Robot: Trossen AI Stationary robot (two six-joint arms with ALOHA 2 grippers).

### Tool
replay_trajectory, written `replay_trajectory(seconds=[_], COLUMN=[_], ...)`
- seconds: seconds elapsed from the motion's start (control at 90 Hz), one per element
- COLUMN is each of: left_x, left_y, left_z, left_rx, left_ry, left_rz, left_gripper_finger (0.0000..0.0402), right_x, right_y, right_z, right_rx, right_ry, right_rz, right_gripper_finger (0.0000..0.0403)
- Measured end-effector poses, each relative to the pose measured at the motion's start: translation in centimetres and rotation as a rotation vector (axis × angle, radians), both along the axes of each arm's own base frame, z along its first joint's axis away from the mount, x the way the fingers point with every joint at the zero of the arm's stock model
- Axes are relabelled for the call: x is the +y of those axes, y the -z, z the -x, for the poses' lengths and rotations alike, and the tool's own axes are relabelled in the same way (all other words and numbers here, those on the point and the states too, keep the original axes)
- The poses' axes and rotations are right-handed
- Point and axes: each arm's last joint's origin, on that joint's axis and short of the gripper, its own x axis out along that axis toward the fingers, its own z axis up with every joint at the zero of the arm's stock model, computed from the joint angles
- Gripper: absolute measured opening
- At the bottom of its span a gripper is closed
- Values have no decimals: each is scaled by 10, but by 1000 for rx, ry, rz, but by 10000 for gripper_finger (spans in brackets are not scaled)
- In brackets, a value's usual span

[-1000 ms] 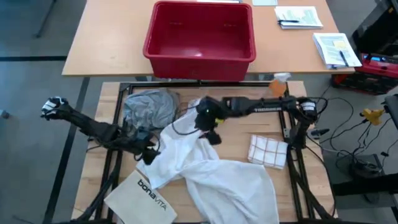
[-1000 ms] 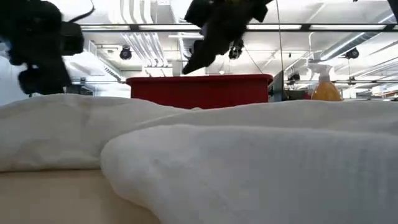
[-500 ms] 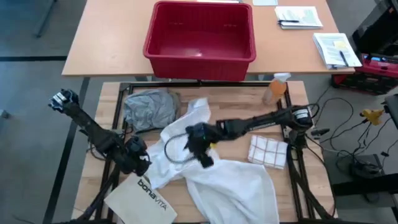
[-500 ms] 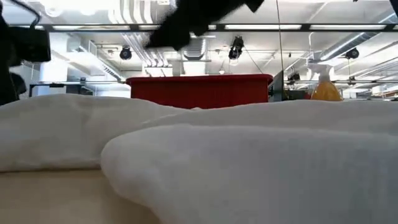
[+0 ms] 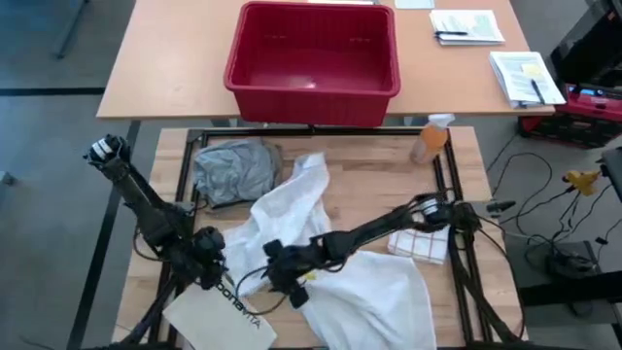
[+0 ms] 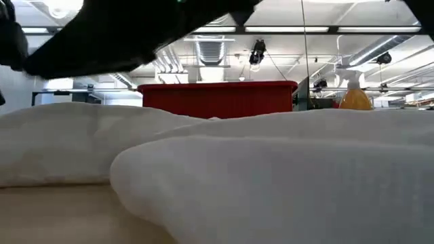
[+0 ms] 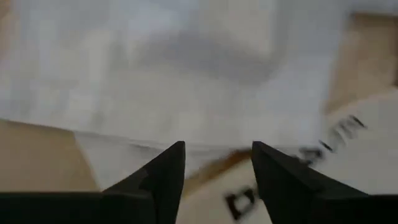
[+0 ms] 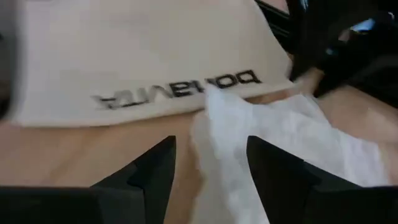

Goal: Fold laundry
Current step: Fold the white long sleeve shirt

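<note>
The right gripper [image 5: 285,284] sits low and left of centre in the high view, its arm stretched across the white shirt [image 5: 364,282]; in its wrist view its two dark fingers [image 8: 152,174] stand apart with nothing between them, an edge of the shirt [image 8: 249,143] lying just ahead of the gap. The left gripper [image 5: 212,267] is just to its left, at the lower left of the high view, above the top edge of the white bag [image 5: 219,316] printed "bonavita"; its fingers [image 7: 163,177] are also spread and empty, over the shirt's edge and the bag's lettering. The two grippers are near each other but apart. The white shirt spreads crumpled from the centre of the wooden tabletop [image 5: 389,160] down to the lower right of the frame, and fills the foreground of the low view [image 6: 271,183]. The grey T-shirt [image 5: 231,170] lies bunched at the upper left of the tabletop, just beside the white shirt. A folded checked cloth [image 5: 420,238] lies at the right, an orange spray bottle [image 5: 430,138] stands at the upper right, and a red bin [image 5: 313,63] sits on the desk beyond
</note>
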Motion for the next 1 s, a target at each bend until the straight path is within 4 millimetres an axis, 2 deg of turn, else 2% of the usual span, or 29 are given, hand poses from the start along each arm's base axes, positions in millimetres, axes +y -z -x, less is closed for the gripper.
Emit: replay_trajectory(seconds=[0.144,0.311,0.511,0.711,0.844,1.0], left_x=[-8,-12,-12,-12,-13,-13], left_y=[-3,-3,-5,-5,-5,-5], left_z=[9,11,9,9,9,9], left_rx=[-25,-31,-76,-83,-86,-85], left_ry=[74,99,81,78,77,72], left_rz=[34,43,35,29,34,39], left_gripper_finger=[145,127,114,105,106,113], right_x=[4,9,13,6,-1,10], right_y=[12,33,25,36,43,25], right_z=[-23,-36,-40,-37,-39,-34], right_rx=[38,121,103,167,178,162], right_ry=[31,3,6,-7,6,-70], right_rz=[53,90,80,119,131,97], right_gripper_finger=[175,155,99,11,5,2])
